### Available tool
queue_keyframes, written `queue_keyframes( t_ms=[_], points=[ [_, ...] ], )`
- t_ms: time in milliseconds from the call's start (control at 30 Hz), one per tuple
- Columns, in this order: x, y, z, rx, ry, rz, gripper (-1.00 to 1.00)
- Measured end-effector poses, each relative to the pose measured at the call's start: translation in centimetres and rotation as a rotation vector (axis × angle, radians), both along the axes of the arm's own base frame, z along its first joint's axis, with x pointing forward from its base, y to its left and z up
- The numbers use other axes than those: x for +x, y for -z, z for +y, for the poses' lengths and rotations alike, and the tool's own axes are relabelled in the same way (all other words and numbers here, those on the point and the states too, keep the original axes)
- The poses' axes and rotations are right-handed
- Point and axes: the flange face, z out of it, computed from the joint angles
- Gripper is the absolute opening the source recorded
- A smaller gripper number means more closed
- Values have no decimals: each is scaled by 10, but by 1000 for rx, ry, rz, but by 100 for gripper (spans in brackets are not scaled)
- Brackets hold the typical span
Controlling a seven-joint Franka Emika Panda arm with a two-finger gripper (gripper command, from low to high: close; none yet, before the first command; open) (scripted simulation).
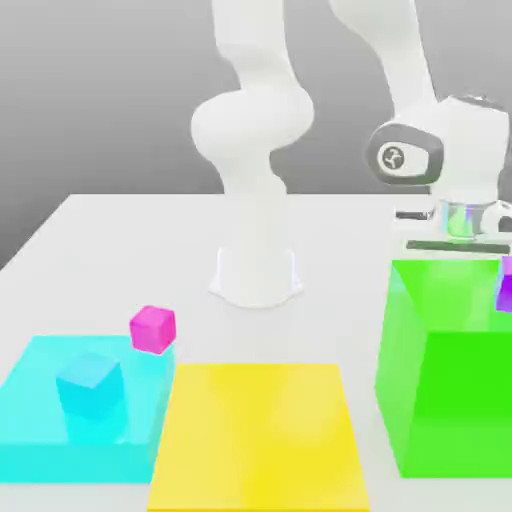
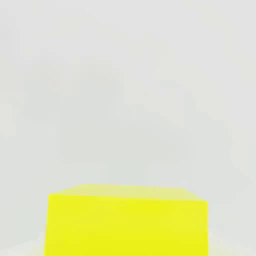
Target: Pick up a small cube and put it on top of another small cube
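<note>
White arm reached over to the exterior view's right, wrist sitting behind the top of the big green block [image 1: 450, 400]. Hand closed down tight, gripping the small yellow cube [image 2: 125, 220] (cube seen close up in the hand view, against pale grey background). Small purple cube [image 1: 505, 285] was at the exterior view's right edge, on top of the green block, partly cut off by the frame. Couldn't tell whether the yellow cube was touching the purple one. On the grey desk [image 1: 110, 230]: large flat yellow block [image 1: 258, 435] front centre, cyan flat block [image 1: 40, 420] on the exterior view's left with a small cyan cube [image 1: 90, 385] on it, small magenta cube [image 1: 153, 329] at its back corner. Arm base [image 1: 256, 270] stood mid desk
</note>
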Motion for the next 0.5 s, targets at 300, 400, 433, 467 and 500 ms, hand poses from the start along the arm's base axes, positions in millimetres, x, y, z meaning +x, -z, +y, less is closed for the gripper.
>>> queue_keyframes(
  t_ms=[300, 400, 433, 467, 500],
  points=[
    [60, -124, -6, 143, 113, -236, -100],
    [103, -142, -63, 134, 267, -261, -100],
    [112, -142, -81, 124, 314, -257, -100],
    [120, -140, -99, 112, 360, -250, -100],
    [127, -138, -116, 101, 405, -241, -100]
  ],
)
